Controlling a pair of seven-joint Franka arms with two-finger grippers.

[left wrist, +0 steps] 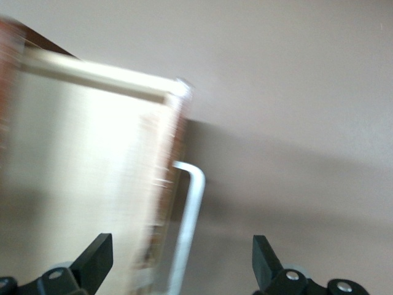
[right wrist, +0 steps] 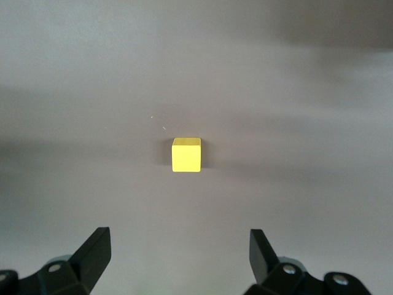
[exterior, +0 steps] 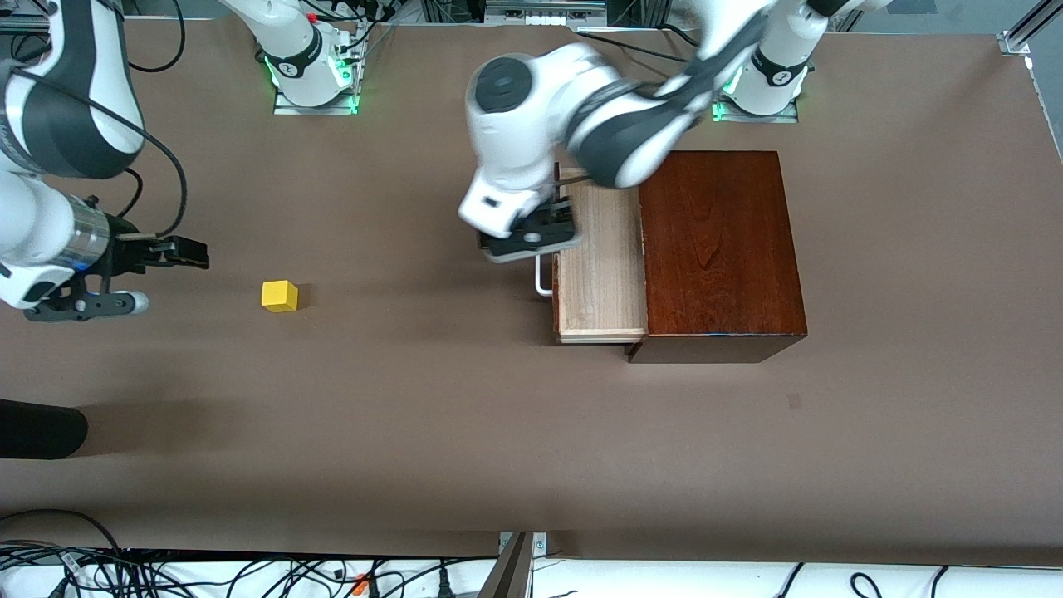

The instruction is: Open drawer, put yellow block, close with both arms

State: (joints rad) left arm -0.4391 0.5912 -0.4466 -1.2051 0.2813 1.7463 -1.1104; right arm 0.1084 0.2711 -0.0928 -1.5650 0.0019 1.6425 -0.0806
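Front view: drawer (exterior: 602, 266) open, handle (exterior: 542, 278) facing yellow block (exterior: 279, 296).

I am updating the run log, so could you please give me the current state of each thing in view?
Light-wood drawer with white bar handle: pulled partly out of dark reddish-brown wooden box.
Small yellow block: on the brown table, ungrasped.
Left gripper: open, over the handle.
Right gripper: open, short of the block.

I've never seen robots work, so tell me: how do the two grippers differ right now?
The left gripper hangs over the handle end of the pulled-out drawer; the right gripper is over bare table beside the yellow block. The left one's wrist view frames the white handle, the right one's the block. Both are open, holding nothing.
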